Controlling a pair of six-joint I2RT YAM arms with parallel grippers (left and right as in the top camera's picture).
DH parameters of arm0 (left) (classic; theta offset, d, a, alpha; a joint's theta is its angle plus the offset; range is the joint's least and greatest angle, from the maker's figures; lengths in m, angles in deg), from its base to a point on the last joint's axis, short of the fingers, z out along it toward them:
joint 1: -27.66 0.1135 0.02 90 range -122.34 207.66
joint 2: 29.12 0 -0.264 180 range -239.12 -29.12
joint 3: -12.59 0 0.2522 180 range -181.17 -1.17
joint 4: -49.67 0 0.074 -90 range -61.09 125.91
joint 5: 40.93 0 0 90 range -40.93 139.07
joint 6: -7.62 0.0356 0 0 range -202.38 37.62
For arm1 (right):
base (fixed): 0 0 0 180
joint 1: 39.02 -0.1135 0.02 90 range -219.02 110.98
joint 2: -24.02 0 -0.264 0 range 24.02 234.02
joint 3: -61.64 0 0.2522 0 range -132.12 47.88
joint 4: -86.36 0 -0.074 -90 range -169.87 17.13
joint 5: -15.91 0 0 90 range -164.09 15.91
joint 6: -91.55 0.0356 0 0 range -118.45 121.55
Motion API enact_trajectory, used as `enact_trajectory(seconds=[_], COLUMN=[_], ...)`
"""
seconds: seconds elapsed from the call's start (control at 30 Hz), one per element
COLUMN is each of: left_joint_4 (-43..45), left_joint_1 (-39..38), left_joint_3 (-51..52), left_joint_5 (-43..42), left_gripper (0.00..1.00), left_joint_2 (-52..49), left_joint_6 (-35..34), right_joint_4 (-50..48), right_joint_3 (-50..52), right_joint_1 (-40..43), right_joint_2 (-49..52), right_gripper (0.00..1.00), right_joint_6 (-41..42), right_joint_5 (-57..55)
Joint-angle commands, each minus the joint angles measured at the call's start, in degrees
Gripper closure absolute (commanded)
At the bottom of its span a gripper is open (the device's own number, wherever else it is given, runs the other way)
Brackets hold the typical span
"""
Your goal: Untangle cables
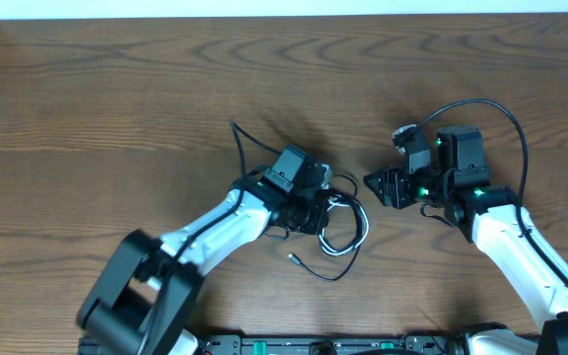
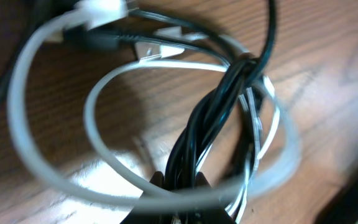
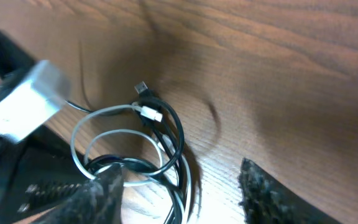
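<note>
1. Overhead: the tangle lies near the middle of the wooden table (image 1: 116,99), between the two arms. The left gripper (image 1: 325,202) sits right on it. The white cable (image 1: 360,225) loops out just beside the gripper, and the black cable (image 1: 316,269) trails toward the near edge with a plug end free. The right gripper (image 1: 378,185) hovers close by, touching no cord.

2. Left wrist: the jaws are pressed together on the twisted black cable (image 2: 216,106) at the bottom of the view. The white cable (image 2: 98,93) circles around that twist. This view is blurred, so I cannot tell whether a white strand is pinched too. The step looks like anchoring the black cord, so this grip should stay firm and low.

3. Right wrist: the fingers (image 3: 104,193) stand spread with nothing between them. To do well, the right gripper should probably take the white cable (image 3: 104,112) alone, near its plug (image 3: 149,112), and draw it away from the black loop (image 3: 176,134) gently, so the knot does not tighten.

4. Surface and room: dark grained wood, flat and bare apart from the cords. A pale band runs beyond its far edge.
</note>
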Motion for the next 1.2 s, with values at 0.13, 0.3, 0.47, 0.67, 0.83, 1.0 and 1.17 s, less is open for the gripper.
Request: enact_trajectory(seconds=[0.13,0.3,0.47,0.67,0.83,1.0,1.17], left_joint_4=[-2.71,-2.95,-2.97,-3.04,-3.04,-2.99,-3.06], left_joint_1=[0.13,0.13,0.13,0.13,0.13,-0.11,-0.61], left_joint_3=[-0.17,-0.17,-0.17,-0.17,-0.15,-0.15,-0.15], left_joint_5=[2.97,10.71,12.61,12.63,12.61,10.58,6.95], left_gripper=[0.93,0.93,0.93,0.93,0.93,0.93,0.93], left_joint_2=[14.88,24.02,29.16,30.36,29.73,28.89,28.15], left_joint_6=[9.51,9.51,11.5,12.55,12.52,12.48,12.5], right_joint_4=[-0.22,-1.86,-5.84,-10.6,-11.37,-11.72,-11.54], right_joint_3=[0.17,0.17,0.17,0.17,0.17,0.17,0.17], right_joint_1=[0.46,0.46,0.52,3.3,6.51,6.62,5.05], right_joint_2=[-0.09,-0.09,-0.09,-0.09,-0.09,-0.09,-0.09], right_gripper=[0.32,0.28,0.3,0.31,0.3,0.3,0.35], right_joint_6=[5.25,5.22,5.18,5.22,5.18,5.03,5.77], right_joint_5=[1.68,14.84,23.76,34.21,41.77,41.22,39.56])
